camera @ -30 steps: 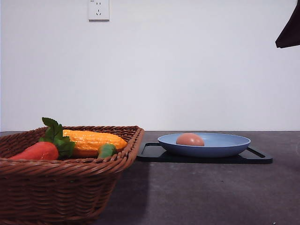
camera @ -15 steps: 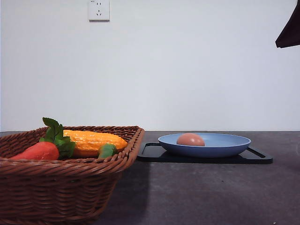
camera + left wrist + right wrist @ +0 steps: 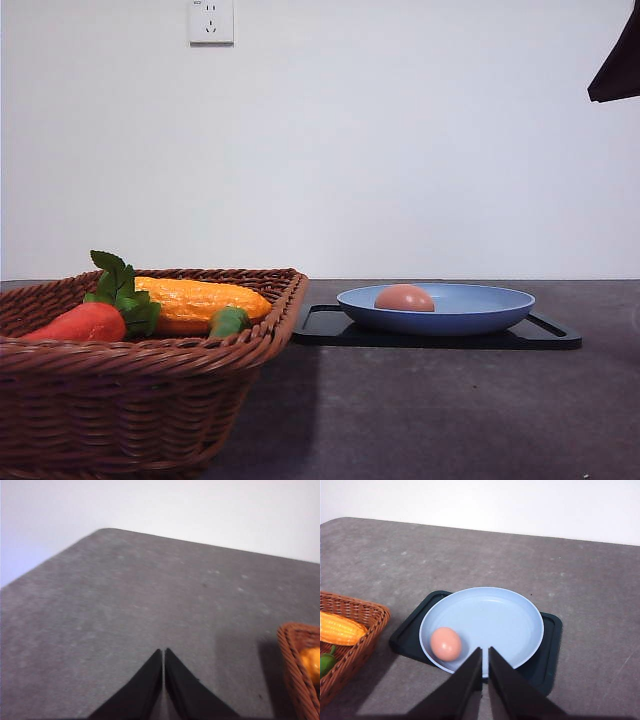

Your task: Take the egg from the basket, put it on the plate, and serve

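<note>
Egg (image 3: 404,297) lay in blue plate's (image 3: 480,310) left side; both grippers, left gripper (image 3: 164,652) and right gripper (image 3: 485,651), pressed together, holding nothing.

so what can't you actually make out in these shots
- Basket: the front view cuts its left and bottom edges; its near wall hides the floor inside.
- Carrot: lower part hidden behind that wall.
- Green item beside the corn: mostly hidden, unidentifiable.
- Tray: the plate covers its middle.
</note>
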`<state>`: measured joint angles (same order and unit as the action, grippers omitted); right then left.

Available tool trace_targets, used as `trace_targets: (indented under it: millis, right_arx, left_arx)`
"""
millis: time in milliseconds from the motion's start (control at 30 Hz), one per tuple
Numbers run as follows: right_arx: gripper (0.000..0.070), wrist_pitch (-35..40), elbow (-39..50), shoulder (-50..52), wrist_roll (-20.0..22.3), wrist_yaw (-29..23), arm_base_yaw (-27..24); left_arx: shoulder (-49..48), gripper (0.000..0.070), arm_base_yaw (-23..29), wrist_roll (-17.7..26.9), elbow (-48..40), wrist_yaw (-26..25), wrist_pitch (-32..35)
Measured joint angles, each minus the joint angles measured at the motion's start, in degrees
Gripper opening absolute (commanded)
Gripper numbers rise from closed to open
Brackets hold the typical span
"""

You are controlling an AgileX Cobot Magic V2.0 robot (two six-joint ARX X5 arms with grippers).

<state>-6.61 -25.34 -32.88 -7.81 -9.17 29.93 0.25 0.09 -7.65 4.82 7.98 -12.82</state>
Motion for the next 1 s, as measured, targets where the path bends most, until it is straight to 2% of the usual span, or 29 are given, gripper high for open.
trace_targets:
  millis: [133, 367, 1000]
  right_arx:
    - [0.0000, 0.00, 0.00, 0.00, 0.00, 0.02, 0.00]
    - [0.0000, 0.00, 0.00, 0.02, -0.02, 0.00, 0.00]
    - [0.0000, 0.00, 0.00, 0.02, -0.02, 0.00, 0.00]
  left_arx:
    - [0.01, 0.0000, 0.16, 1.62, -2.46, -3.39, 1.29]
    - [0.00, 0.0000, 0.16, 2.19, -3.06, -6.51, 2.38]
    - [0.00, 0.0000, 0.16, 2.13, -3.06, -6.66, 2.38]
